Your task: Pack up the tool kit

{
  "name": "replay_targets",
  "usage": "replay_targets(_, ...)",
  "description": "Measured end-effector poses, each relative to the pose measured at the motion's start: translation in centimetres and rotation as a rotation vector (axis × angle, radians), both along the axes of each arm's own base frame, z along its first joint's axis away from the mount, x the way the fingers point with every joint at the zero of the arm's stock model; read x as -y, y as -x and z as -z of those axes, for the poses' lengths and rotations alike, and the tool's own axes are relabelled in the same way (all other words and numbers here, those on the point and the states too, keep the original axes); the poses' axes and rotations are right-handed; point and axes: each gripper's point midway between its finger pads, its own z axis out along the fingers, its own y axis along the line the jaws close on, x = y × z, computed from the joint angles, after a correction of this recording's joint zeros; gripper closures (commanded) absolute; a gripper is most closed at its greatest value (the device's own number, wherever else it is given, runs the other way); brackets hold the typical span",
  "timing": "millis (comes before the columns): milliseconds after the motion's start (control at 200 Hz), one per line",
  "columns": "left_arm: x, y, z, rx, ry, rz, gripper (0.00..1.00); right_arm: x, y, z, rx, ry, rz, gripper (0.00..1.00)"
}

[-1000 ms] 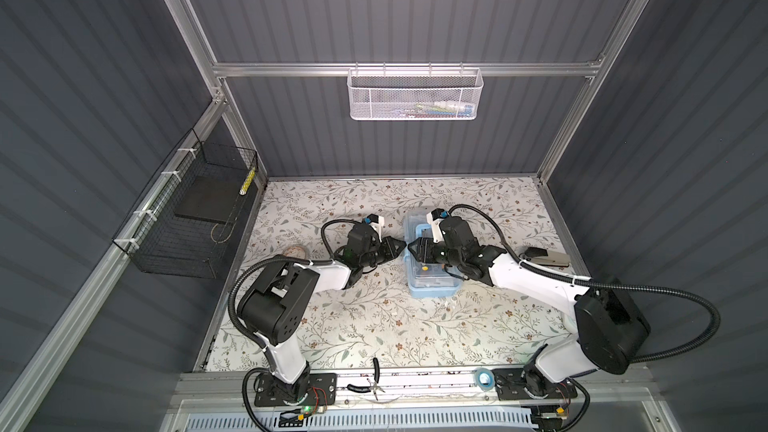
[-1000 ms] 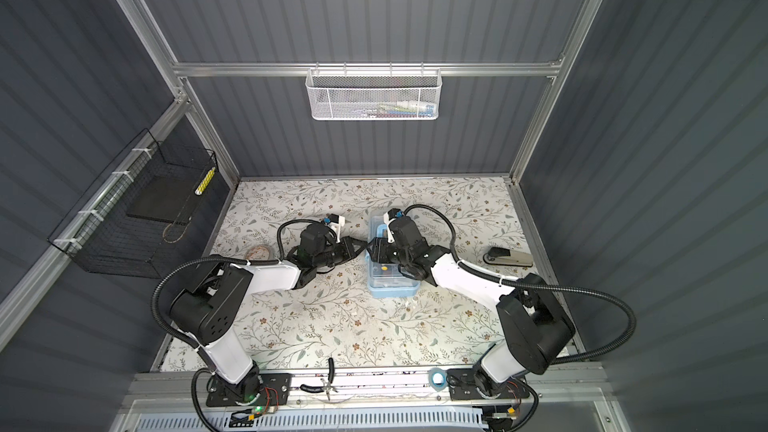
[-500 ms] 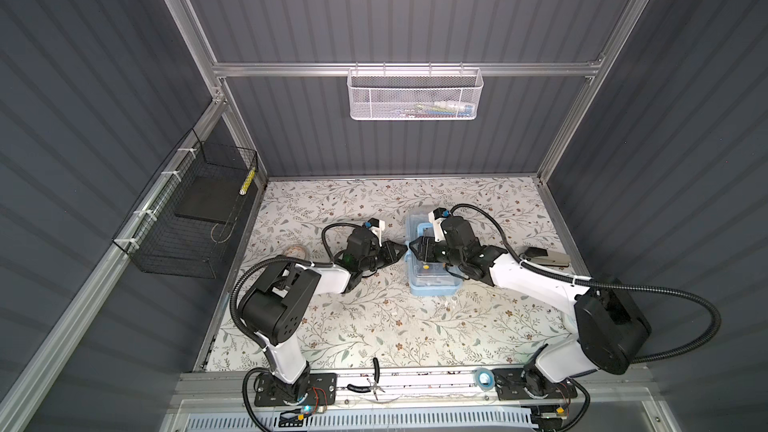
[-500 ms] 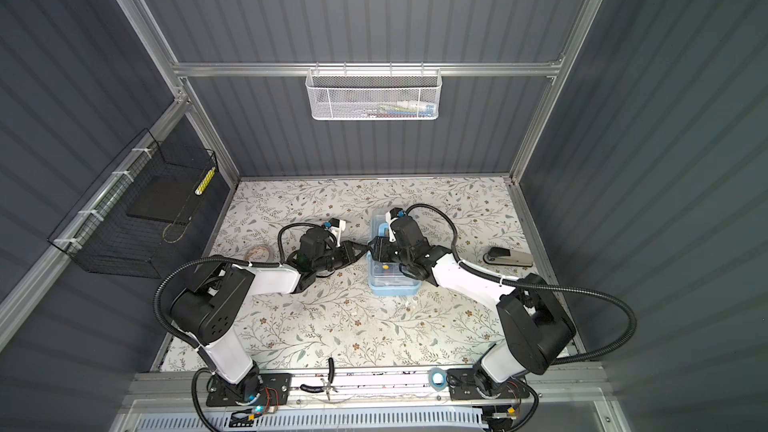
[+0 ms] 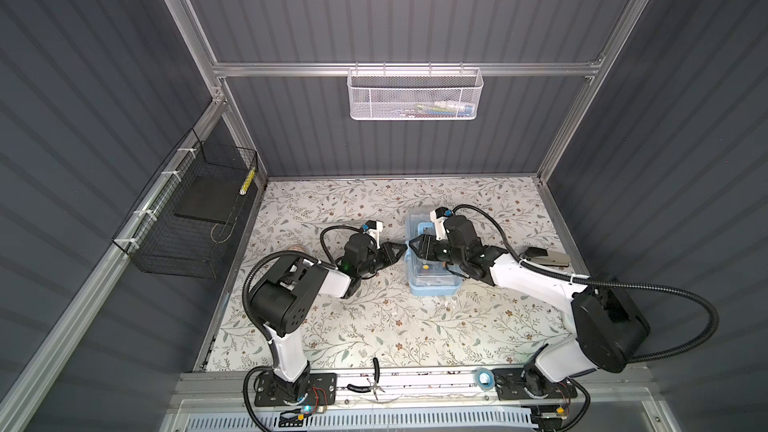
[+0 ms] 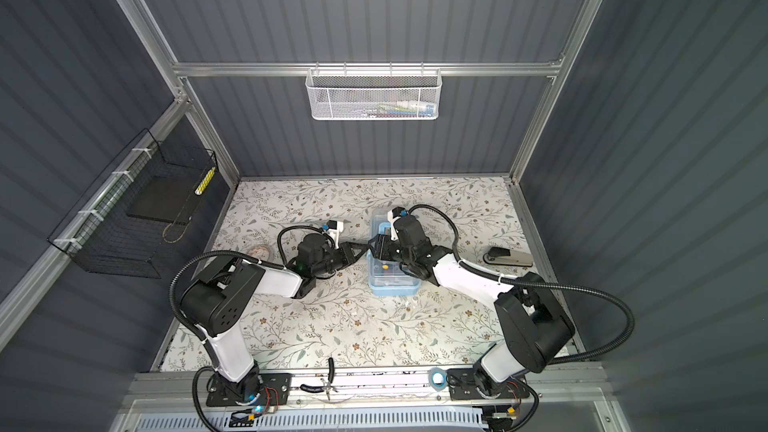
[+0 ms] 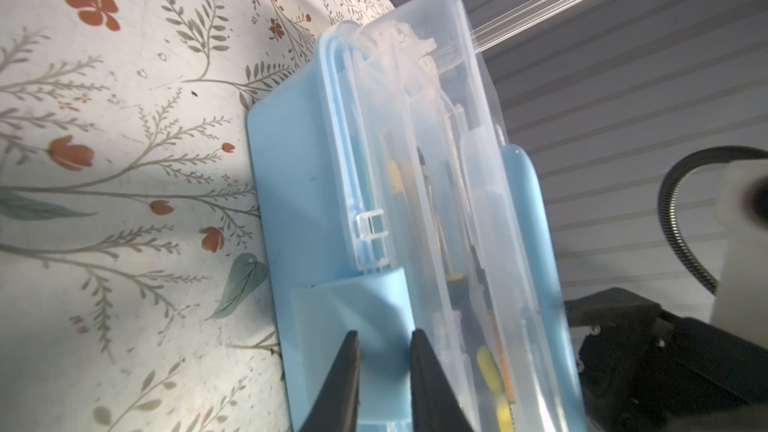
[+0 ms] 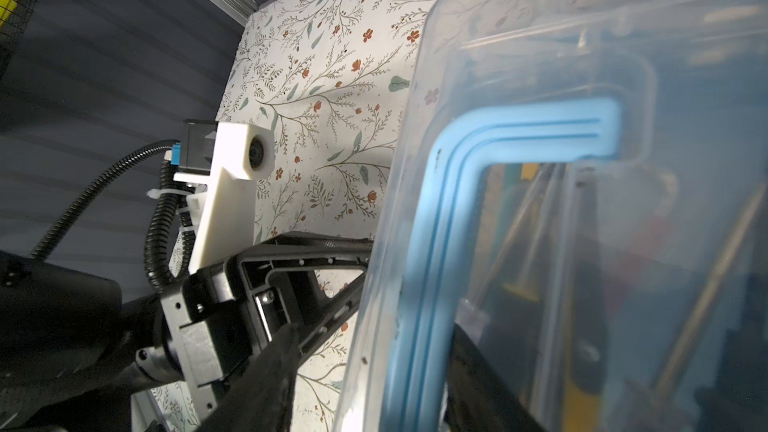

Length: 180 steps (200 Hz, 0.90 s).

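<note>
The tool kit (image 5: 432, 284) (image 6: 392, 284) is a light-blue box with a clear lid, lying mid-table with its lid down. Screwdrivers and yellow tools show through the lid (image 7: 436, 118). My left gripper (image 5: 399, 249) (image 6: 360, 249) (image 7: 384, 336) points at the box's left side. Its jaws stand a narrow gap apart, just in front of the blue latch (image 7: 353, 305), with nothing between them. My right gripper (image 5: 415, 243) (image 6: 376, 243) (image 8: 372, 330) is open astride the lid's left rim. One finger is outside the box and the other rests by the blue handle (image 8: 519, 126).
A white mesh basket (image 5: 415, 95) hangs on the back wall. A black wire basket (image 5: 183, 226) hangs on the left wall. A stapler (image 5: 544, 257) lies at the right. A small round thing (image 5: 293, 249) lies at the left. Pliers (image 5: 376, 384) and a tape roll (image 5: 483, 376) sit on the front rail.
My left gripper has edged slightly down. The right arm and the box have barely moved.
</note>
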Motion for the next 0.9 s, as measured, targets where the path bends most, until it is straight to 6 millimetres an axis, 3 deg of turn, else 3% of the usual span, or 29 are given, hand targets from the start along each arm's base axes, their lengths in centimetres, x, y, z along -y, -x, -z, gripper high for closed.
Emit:
replay_targets(350, 0.3, -0.9, 0.3, 0.040, 0.153, -0.116, 0.77, -0.1, -0.4, -0.4, -0.016, -0.120, 0.013, 0.44)
replay_targets(505, 0.2, -0.8, 0.2, 0.031, 0.127, -0.129, 0.74, 0.1, -0.5, -0.7, -0.014, -0.134, 0.019, 0.43)
replay_targets(720, 0.3, -0.6, 0.3, -0.036, -0.010, -0.089, 0.59, 0.5, -0.2, -1.5, -0.013, -0.110, 0.007, 0.33)
replay_targets(845, 0.0, -0.3, 0.1, -0.060, -0.121, -0.052, 0.46, 1.3, 0.8, -1.4, -0.044, -0.023, 0.008, 0.29)
replay_targets(900, -0.3, -0.3, -0.6, -0.048, -0.170, -0.051, 0.35, 1.9, 1.4, -1.6, -0.052, 0.018, 0.011, 0.28)
